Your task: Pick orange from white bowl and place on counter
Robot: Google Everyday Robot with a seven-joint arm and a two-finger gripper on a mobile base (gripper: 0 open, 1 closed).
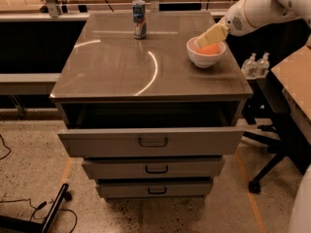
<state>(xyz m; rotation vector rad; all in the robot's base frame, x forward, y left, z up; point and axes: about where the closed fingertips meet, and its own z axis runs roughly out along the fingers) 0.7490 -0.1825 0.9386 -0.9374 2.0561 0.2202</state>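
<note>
The orange [212,49] lies in the white bowl [205,58], which stands on the counter [121,67] near its right edge. My gripper [206,39] reaches in from the upper right on a white arm and sits at the bowl's far rim, over the top left of the orange. Its pale finger covers part of the fruit.
A blue-and-silver can [139,19] stands at the counter's back middle. The top drawer [151,141] is pulled out a little. Two clear bottles [256,63] and a pale bench [294,81] stand to the right. A black chair base [265,166] is on the floor at the right.
</note>
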